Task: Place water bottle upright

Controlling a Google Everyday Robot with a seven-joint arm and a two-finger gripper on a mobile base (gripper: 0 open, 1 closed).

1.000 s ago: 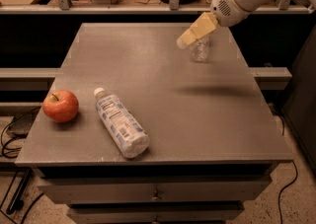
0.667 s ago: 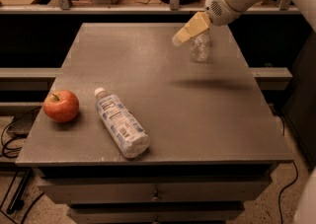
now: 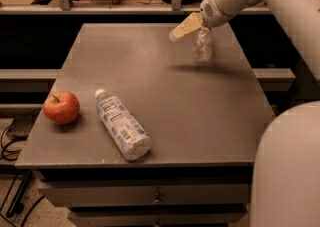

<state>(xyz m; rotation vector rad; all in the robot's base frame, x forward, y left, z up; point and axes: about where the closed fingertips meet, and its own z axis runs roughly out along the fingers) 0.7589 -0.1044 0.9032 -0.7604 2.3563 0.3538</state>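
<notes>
Grey table (image 3: 150, 66), water bottle (image 3: 202, 47) upright far right, just beneath hand (image 3: 186, 27), grip unclear

Gripper (image 3: 191, 25) at top of water bottle (image 3: 202, 46), upper right of frame.
Water bottle roughly upright just under gripper, over far right part of grey table (image 3: 200, 116); base contact with table unclear. Lower left: red apple (image 3: 61, 107), near it a labelled bottle (image 3: 122, 126) lying on its side, cap pointing away.

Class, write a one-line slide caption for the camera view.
Gripper by the water bottle at the table's far right; a labelled bottle lies beside an apple, front left.
</notes>
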